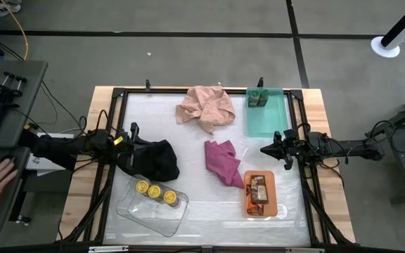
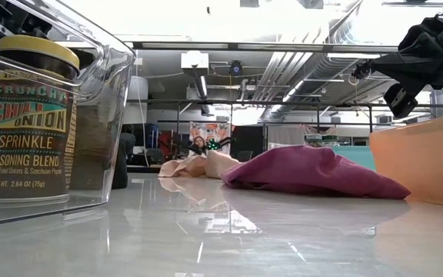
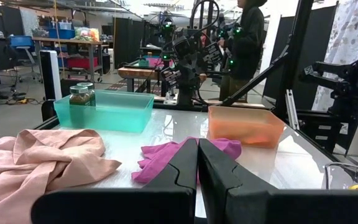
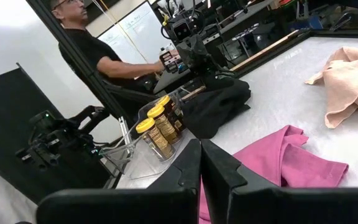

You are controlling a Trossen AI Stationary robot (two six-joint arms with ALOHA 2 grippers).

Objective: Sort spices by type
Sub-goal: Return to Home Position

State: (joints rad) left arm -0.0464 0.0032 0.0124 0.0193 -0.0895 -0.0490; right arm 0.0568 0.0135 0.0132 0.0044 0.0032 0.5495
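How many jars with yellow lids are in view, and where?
3 yellow-lidded jars, side by side in the clear tray on the left part of the table. None seems hidden.

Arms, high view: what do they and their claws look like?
Left arm and right arm are dark, slim and jointed, with black cables looping along them. The left has a small yellow mark near its wrist. Left claw and right claw each have two dark, flat, tapering fingers.
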